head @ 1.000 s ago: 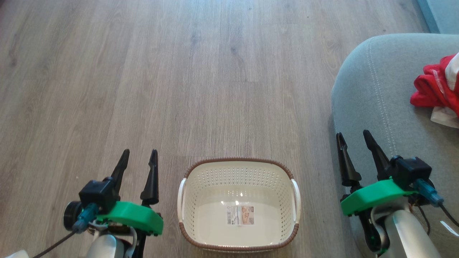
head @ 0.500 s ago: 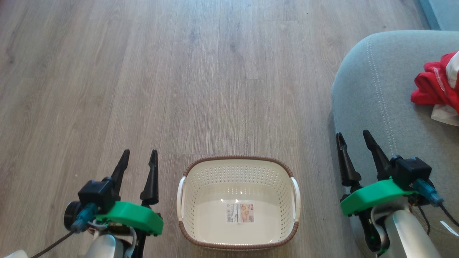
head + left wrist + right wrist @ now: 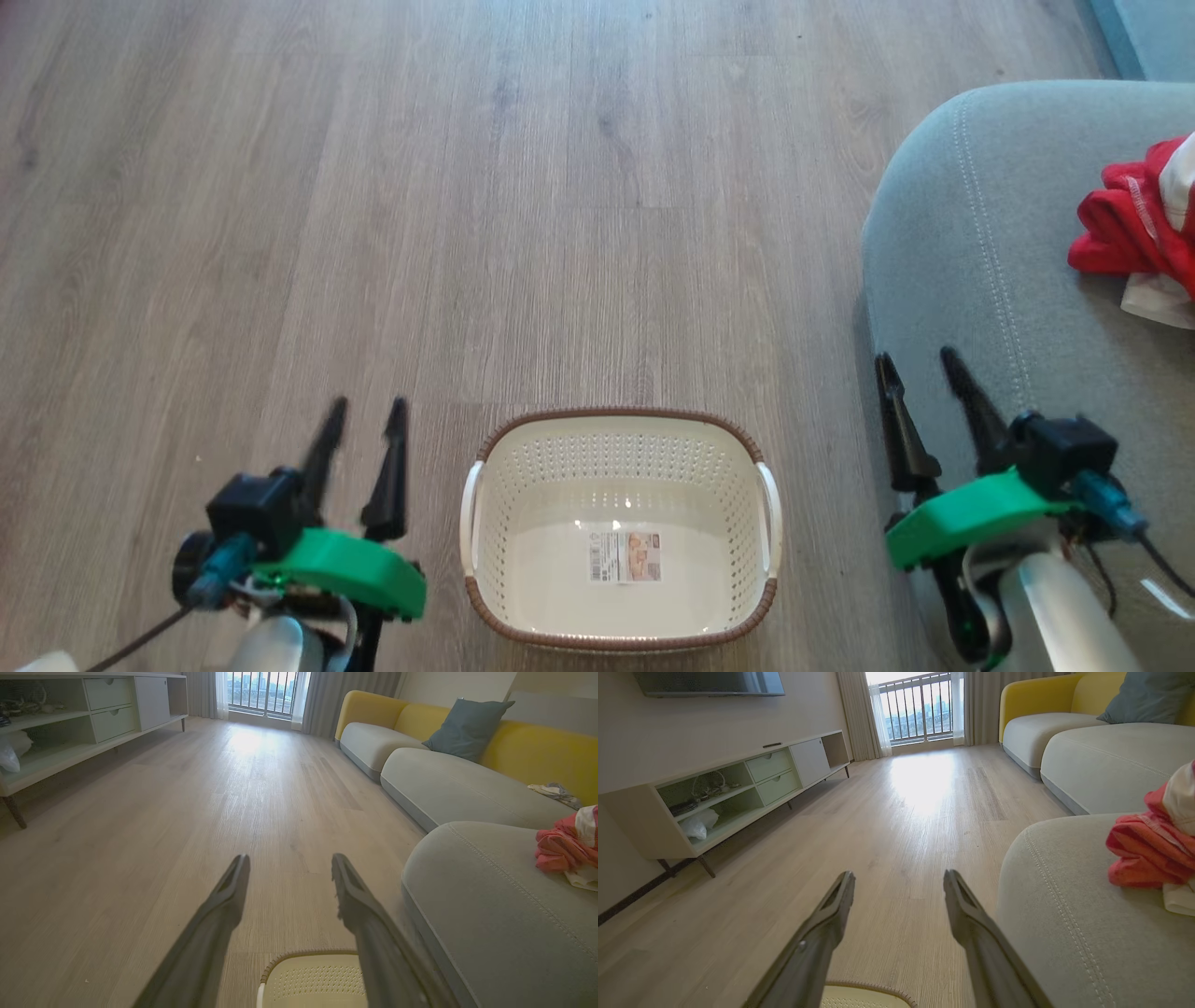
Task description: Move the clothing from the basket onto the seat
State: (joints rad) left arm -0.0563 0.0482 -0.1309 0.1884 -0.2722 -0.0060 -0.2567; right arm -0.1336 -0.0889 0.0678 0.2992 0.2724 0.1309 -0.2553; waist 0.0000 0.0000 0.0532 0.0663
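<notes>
Basket (image 3: 616,413) holds only its label (image 3: 625,557), clothing (image 3: 1125,233) lies heaped on the seat (image 3: 980,243) to the right, left gripper (image 3: 368,406) and right gripper (image 3: 914,357) flank the basket, jaws apart and empty; task looks done, so park both arms slowly, clear of basket and seat.

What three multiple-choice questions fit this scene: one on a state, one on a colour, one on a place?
1. The dark-fingered left gripper and right gripper are: A both open, B both shut, C one shut on cloth.
2. The oval cream plastic basket has a woven-look rim coloured: A brown, B blue, C black.
3. The bright red fabric clothing lies: A in the basket, B on the grey-green upholstered sofa, C in the left gripper.
Answers: A, fingers spread with nothing between them; A, a brown band rings the top; B, it sits on the sofa.
</notes>
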